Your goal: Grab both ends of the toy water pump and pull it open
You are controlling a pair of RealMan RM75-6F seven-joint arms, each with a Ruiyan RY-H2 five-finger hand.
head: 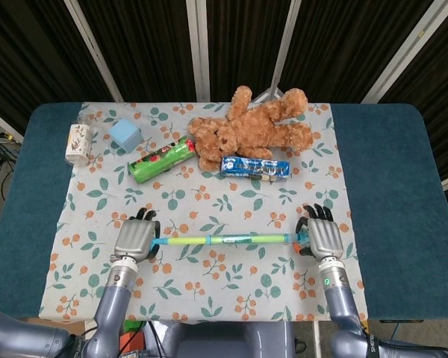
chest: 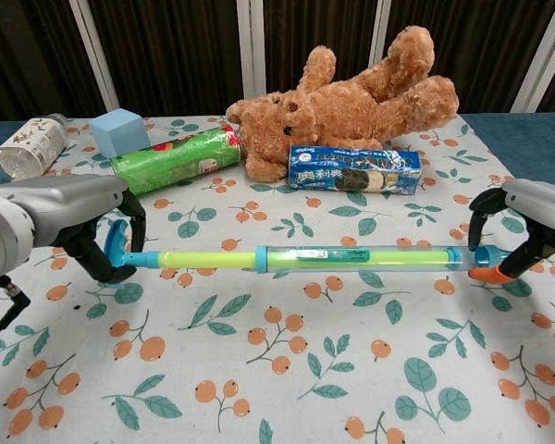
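The toy water pump point(head: 224, 239) point(chest: 351, 258) is a clear tube with a green plunger rod, stretched out level just above the floral cloth. My left hand point(head: 135, 240) point(chest: 88, 231) grips its blue handle end point(chest: 117, 246). My right hand point(head: 325, 237) point(chest: 527, 222) holds the opposite end with the blue cap point(chest: 491, 273). The rod shows pulled out on the left side of the tube.
Behind the pump lie a blue snack box point(head: 254, 167), a green can point(head: 161, 161), a brown teddy bear point(head: 254, 128), a blue cube point(head: 125, 134) and a bottle point(head: 78, 143). The floral cloth point(head: 209, 291) covers the blue table point(head: 388, 186).
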